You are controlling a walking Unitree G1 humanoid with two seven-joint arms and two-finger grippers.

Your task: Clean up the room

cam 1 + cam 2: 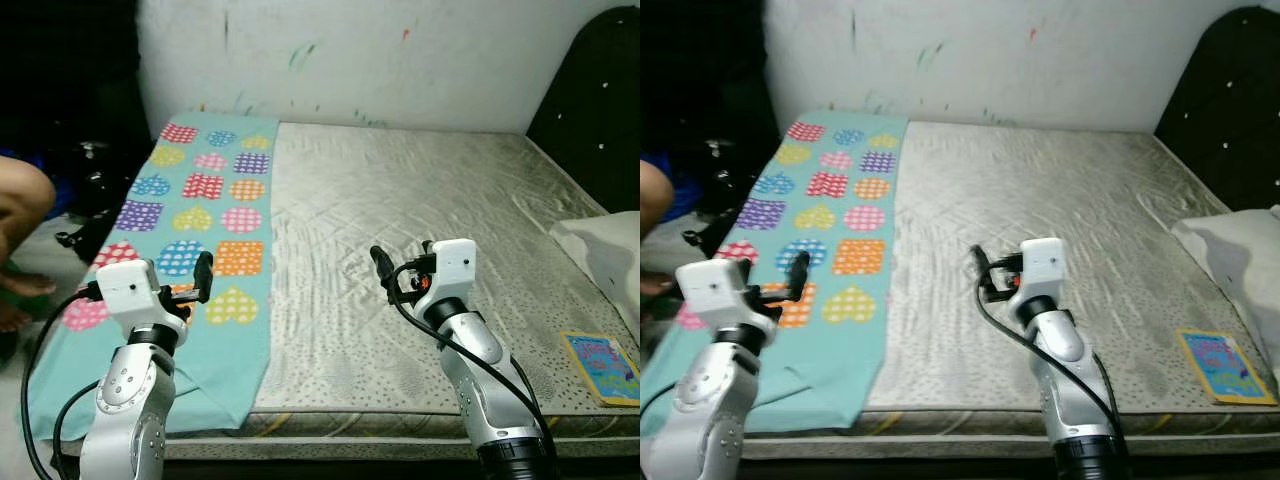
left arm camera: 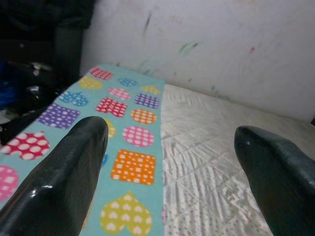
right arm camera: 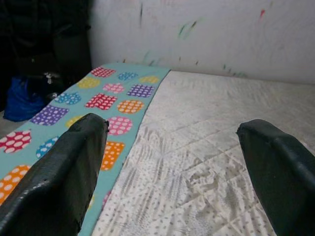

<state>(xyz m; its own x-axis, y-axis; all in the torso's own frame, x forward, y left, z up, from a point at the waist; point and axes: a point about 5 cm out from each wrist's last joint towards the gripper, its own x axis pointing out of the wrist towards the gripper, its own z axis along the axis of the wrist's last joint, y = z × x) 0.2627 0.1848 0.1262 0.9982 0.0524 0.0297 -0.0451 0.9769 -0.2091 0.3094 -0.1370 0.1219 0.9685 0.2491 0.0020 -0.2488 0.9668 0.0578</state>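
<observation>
You were facing a bare mattress [image 1: 420, 220], grey-white and quilted in a stitched diamond pattern with a dotted weave, its surface rumpled into shallow creases. Along its left side lay a long strip of thin turquoise cloth [image 1: 210, 215] printed with polka-dotted hearts, squares and scalloped shapes in red, purple, orange, yellow and pink; the cloth lay flat on the mattress and draped over the near edge. Your left pincer [image 2: 172, 172] hung over the near part of that cloth with its two glossy black fingers [image 2: 64, 172] spread wide apart, gripping nothing. Your right pincer [image 3: 177, 172] was poised over the middle of the mattress, just right of the cloth's edge, its matte, slightly rough fingers likewise wide apart and empty. Near the mattress's right front corner a small flat rectangular booklet [image 1: 603, 366] with a yellow border and blue cover lay on the quilting. A soft white pillow [image 1: 600, 250] sat at the right edge, beside a dark padded headboard [image 1: 590, 110]. The whitewashed wall [image 1: 380, 60] behind carried small smears of coloured paint. A person's bare knee [image 1: 20, 205] showed at the far left.
</observation>
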